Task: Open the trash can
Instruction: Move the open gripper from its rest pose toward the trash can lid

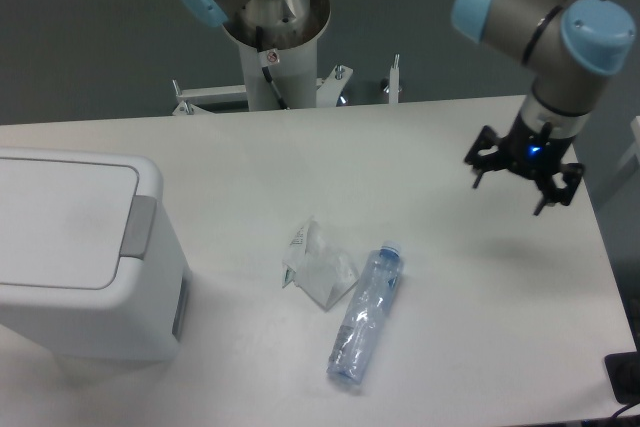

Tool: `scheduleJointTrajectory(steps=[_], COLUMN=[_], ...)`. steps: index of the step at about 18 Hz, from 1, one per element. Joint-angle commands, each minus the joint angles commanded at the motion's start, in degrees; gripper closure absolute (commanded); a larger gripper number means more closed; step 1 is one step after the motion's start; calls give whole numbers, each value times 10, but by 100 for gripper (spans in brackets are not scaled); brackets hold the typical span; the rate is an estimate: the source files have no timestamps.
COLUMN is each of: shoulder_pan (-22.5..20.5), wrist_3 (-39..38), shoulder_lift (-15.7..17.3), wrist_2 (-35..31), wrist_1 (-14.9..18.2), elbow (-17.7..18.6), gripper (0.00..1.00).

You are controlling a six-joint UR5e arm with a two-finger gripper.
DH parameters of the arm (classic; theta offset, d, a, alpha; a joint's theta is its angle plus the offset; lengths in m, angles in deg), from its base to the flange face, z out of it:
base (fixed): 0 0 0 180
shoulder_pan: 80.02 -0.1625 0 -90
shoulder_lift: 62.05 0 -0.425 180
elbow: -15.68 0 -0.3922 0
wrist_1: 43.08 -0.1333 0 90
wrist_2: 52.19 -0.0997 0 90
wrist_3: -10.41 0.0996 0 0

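Two black fingers of the end effector [522, 175] stand spread apart, with nothing between them and nothing touching them; it hangs above the right part of the white worktop [440, 277], with a small blue light glowing at its middle. How high it hangs over the surface cannot be read from this one view, though a faint shadow lies on the worktop below it. The arm [540, 17] above it, grey with light blue caps, runs out of the picture at the top right. Well apart, at the far left of the worktop, stands the trash can [80, 257], a large white box with rounded corners; its flat lid [60, 222] lies shut and the grey push tab [139, 227] sits at the lid's right edge. The can's left side is cut off by the picture's edge. Near the middle lie a crumpled clear wrapper [318, 265] and, just beside it on the right, a clear plastic bottle [366, 315] on its side with its blue cap pointing away from the camera; whether the two touch is hard to make out.
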Motion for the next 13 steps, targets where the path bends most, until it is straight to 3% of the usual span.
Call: scheduleJointTrajectory(steps=[7, 9, 11, 13], shoulder_pan=[58, 58, 62, 88], wrist_3=[-119, -148, -224, -272], shoulder_lift=[-8, -7, -4, -4], wrist_2=[29, 131, 196, 208], wrist_1=[-25, -28, -29, -29], elbow=[-9, -13, -25, -45], gripper=[0, 0, 0, 0])
